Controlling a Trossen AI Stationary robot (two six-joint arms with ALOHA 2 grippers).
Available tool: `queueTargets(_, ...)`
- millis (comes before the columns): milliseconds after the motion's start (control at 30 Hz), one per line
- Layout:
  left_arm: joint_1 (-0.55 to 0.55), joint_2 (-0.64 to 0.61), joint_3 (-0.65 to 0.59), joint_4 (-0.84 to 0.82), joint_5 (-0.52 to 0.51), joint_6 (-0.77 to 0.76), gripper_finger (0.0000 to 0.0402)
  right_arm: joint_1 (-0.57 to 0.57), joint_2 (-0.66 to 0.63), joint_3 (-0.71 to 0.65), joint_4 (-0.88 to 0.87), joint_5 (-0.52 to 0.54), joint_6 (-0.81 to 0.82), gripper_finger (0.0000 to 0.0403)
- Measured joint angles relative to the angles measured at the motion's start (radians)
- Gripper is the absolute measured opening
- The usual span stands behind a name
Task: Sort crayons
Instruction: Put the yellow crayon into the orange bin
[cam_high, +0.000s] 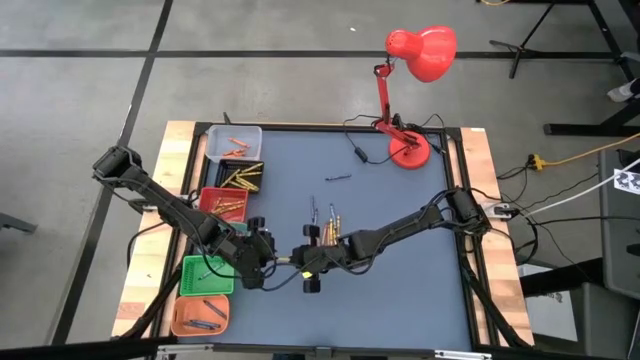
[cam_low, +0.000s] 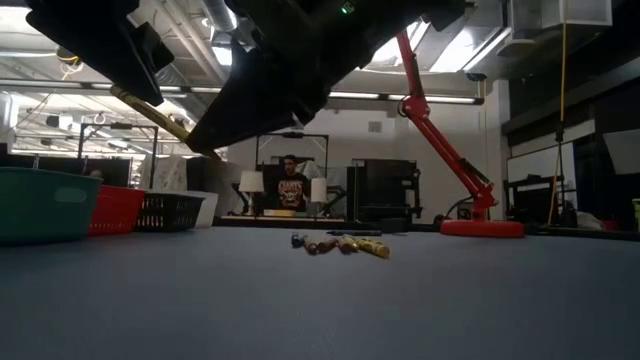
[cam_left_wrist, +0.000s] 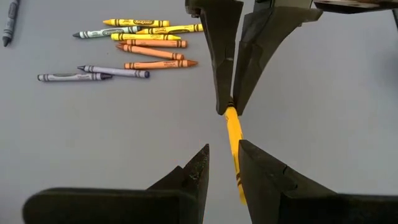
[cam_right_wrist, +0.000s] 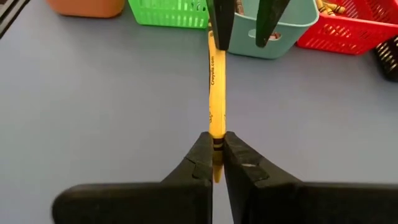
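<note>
Right wrist view, nearest first: right gripper (cam_right_wrist: 214, 152) pinched tight on one end of a yellow crayon (cam_right_wrist: 215, 87), held aslant above the blue table mat (cam_right_wrist: 93, 93). Farther along the same stick, left gripper (cam_right_wrist: 244, 25) with fingers spread, one finger on each side of the crayon's other end, contact not clear from here. Beyond that, along the mat's edge: orange bin (cam_right_wrist: 84, 7), green bin (cam_right_wrist: 171, 14), teal bin (cam_right_wrist: 289, 37) and red bin (cam_right_wrist: 360, 28) with crayons inside.

Left wrist view, same meeting from the other side: left gripper's fingers (cam_left_wrist: 199, 174) parted around the yellow stick, right gripper's tips closed on it just ahead. Past them, loose crayons (cam_left_wrist: 134, 46) lying flat on the mat in a small cluster, yellow, orange, grey and bluish.

High view: both grippers meeting near the front middle of the mat, loose cluster just behind, red desk lamp (cam_high: 415, 60) at the far right corner.
</note>
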Motion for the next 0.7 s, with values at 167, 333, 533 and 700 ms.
queueTargets(167,0.000,0.000,0.000,0.000,0.001,0.000,0.0075,0.000,0.000,0.000,0.006,0.014,0.000,0.0014)
queueTargets(333,0.001,0.000,0.000,0.001,-0.005,-0.001,0.0075,0.000,0.000,0.000,0.006,0.018,0.000,0.0014)
queueTargets(533,0.001,0.000,0.000,0.014,-0.009,-0.008,0.0075,0.000,-0.002,0.000,0.006,0.017,0.000,0.0014)
queueTargets(700,0.001,0.001,0.000,0.052,-0.009,-0.024,0.0075,0.000,-0.002,0.000,0.007,0.018,0.001,0.0014)
